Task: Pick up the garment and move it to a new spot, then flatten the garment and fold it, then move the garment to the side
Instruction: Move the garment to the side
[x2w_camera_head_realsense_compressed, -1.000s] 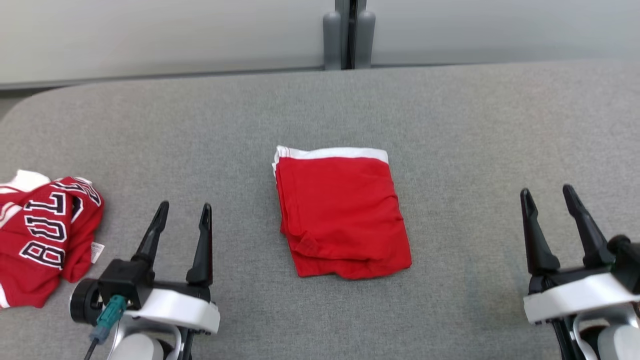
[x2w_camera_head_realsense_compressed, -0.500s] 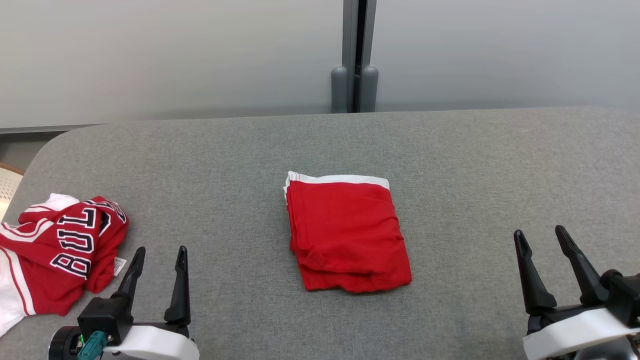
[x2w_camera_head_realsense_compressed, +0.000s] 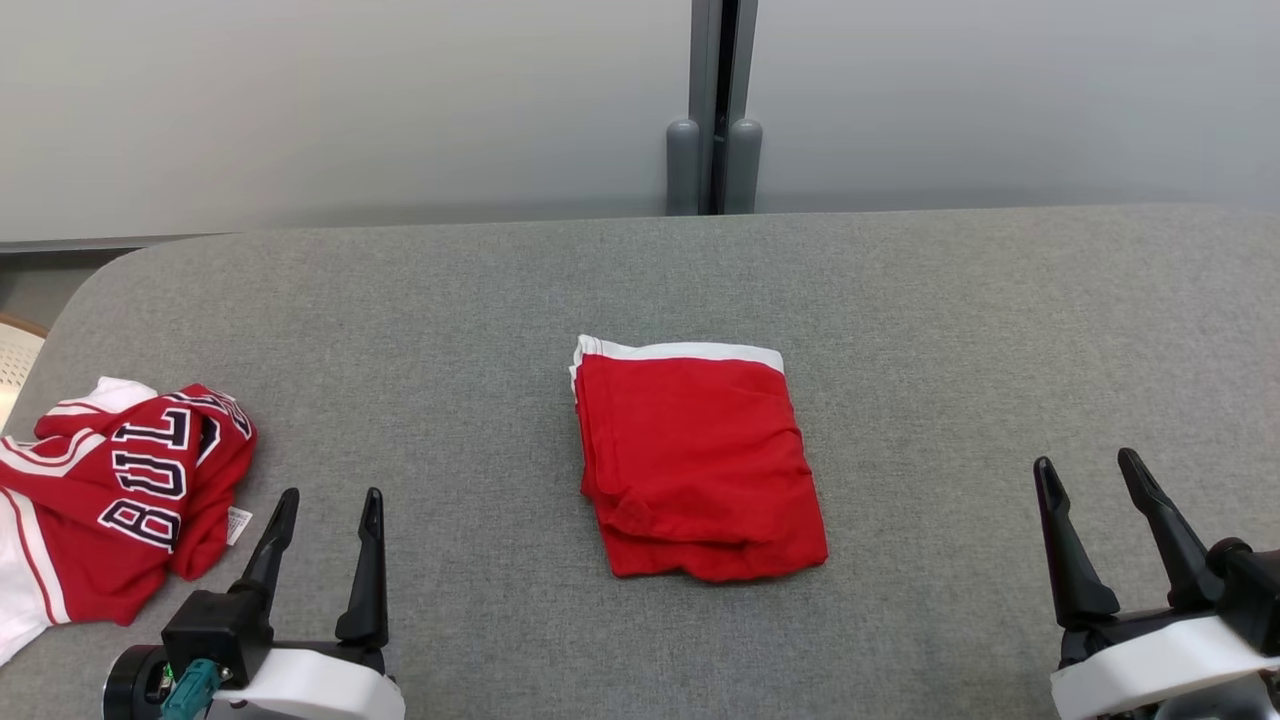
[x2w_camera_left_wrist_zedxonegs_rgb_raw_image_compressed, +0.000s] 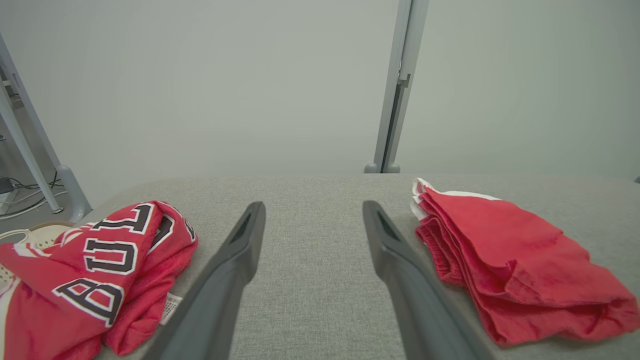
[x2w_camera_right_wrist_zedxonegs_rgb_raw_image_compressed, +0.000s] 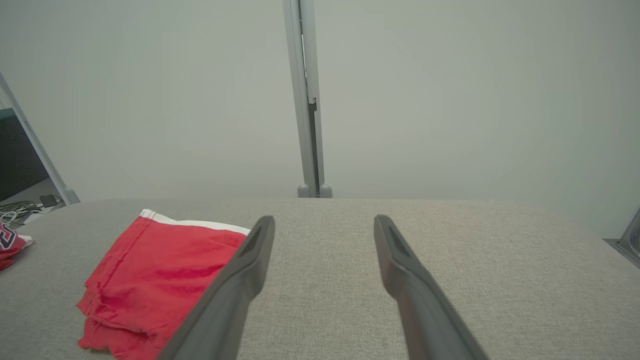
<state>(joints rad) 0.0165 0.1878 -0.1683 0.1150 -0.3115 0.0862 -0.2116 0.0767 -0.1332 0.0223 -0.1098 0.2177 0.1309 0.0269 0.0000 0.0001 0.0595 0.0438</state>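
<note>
A red garment with a white band along its far edge lies folded in a neat rectangle at the middle of the grey table. It also shows in the left wrist view as the red garment to the right of the fingers, and in the right wrist view as the red garment to their left. My left gripper stands open near the front left, well clear of it. My right gripper stands open at the front right, also apart. Nothing sits between the jaws of the left gripper or the right gripper.
A crumpled red and white jersey with dark lettering lies at the table's left edge, just left of my left gripper; the jersey also shows in the left wrist view. A grey wall with a vertical post stands behind the table.
The head camera has tilted up, so the table sits lower in the picture. Both grippers have drawn back a little toward me and stay open. Neither garment has moved.
</note>
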